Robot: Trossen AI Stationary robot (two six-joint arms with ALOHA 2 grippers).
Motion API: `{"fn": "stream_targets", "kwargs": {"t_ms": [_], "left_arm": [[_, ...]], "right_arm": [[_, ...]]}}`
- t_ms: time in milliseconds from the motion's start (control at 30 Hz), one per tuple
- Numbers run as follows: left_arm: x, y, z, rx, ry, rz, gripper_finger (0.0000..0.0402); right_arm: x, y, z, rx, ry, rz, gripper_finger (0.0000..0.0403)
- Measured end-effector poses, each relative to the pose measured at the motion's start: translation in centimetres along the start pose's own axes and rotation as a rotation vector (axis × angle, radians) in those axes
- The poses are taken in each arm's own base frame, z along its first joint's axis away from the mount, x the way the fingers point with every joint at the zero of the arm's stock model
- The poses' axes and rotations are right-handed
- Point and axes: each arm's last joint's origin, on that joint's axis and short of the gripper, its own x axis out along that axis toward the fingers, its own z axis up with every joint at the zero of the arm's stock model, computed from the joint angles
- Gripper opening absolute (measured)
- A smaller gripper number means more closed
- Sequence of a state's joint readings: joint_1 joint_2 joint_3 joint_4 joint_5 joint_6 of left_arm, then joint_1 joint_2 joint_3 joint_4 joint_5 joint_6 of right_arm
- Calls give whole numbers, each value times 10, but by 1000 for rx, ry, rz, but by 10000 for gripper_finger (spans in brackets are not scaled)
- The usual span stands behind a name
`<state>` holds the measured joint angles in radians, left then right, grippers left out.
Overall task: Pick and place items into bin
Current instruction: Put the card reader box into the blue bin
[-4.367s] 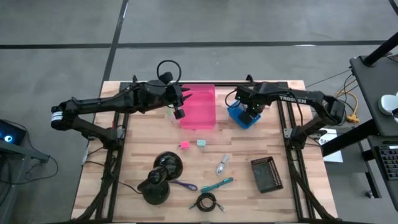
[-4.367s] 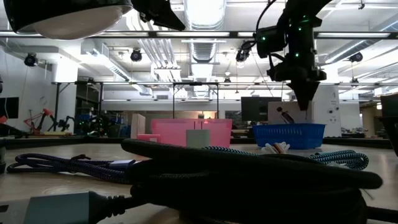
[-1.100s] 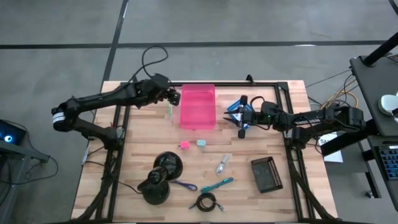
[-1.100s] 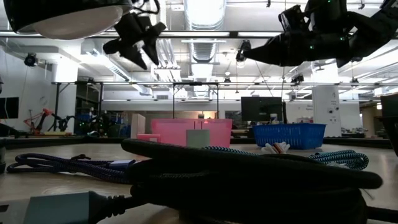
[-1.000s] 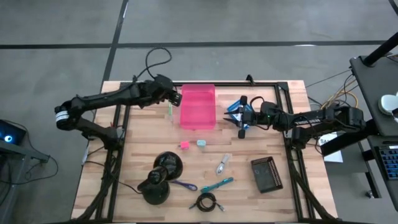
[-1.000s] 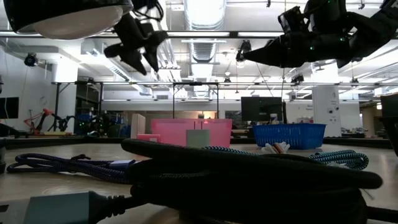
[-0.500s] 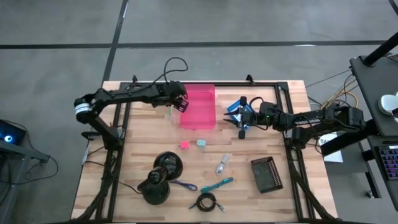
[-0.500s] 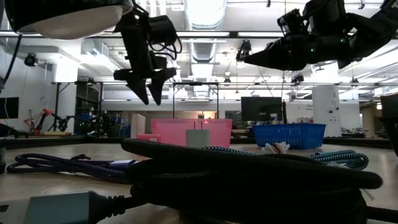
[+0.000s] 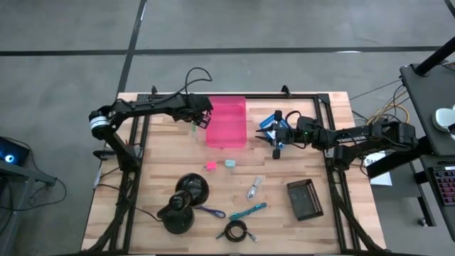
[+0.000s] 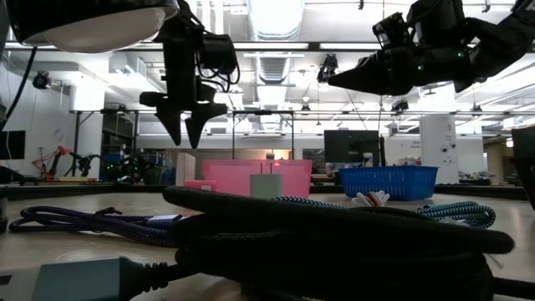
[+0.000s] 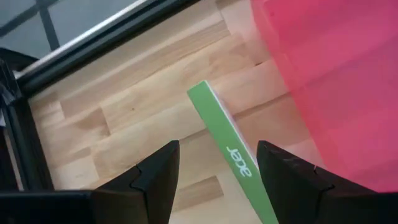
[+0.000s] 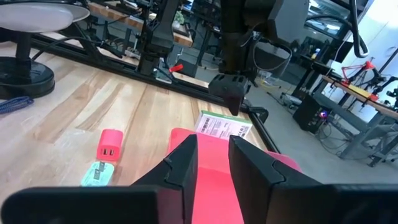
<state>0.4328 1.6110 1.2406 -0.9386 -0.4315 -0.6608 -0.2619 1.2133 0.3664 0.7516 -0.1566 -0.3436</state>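
A thin green and white box stands on its edge on the table, just left of the pink bin point(image 9: 227, 122). My left gripper point(image 9: 202, 118) hangs open above it and points down. In the left wrist view the box point(image 11: 231, 148) shows between my left gripper's point(image 11: 217, 150) fingers, apart from them. My right gripper point(image 9: 261, 134) hovers level over the blue bin point(image 9: 268, 128), its fingers a narrow gap apart and holding nothing. A pink cube point(image 9: 210, 166), teal cube point(image 9: 230, 163), silver piece point(image 9: 254, 188), teal cable point(image 9: 249, 210), purple cable point(image 9: 210, 211) and black cable point(image 9: 237, 230) lie nearer.
A large black object with two round parts point(image 9: 183, 203) stands at the near left. A black box point(image 9: 304, 198) lies at the near right. Black frame rails run along the table's left, right and far edges.
My left gripper has swung from a raised, slanting pose to point steeply down. It has come lower beside the pink bin, over the green and white box, and has opened wider. The right arm has risen and shifted.
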Motion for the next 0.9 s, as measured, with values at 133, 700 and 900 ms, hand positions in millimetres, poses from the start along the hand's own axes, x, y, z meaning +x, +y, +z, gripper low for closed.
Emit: {"fn": "stream_targets", "kwargs": {"t_ms": [133,700,900], "left_arm": [[1,-2,0,-14,14,-23,199],[6,3,2,-33,73,-79,199],[9,6,4,-39,87,-91,199]], "right_arm": [[0,0,0,0,1,0,82],[0,1,-2,2,15,6,77],[0,1,-2,2,15,5,78]]}}
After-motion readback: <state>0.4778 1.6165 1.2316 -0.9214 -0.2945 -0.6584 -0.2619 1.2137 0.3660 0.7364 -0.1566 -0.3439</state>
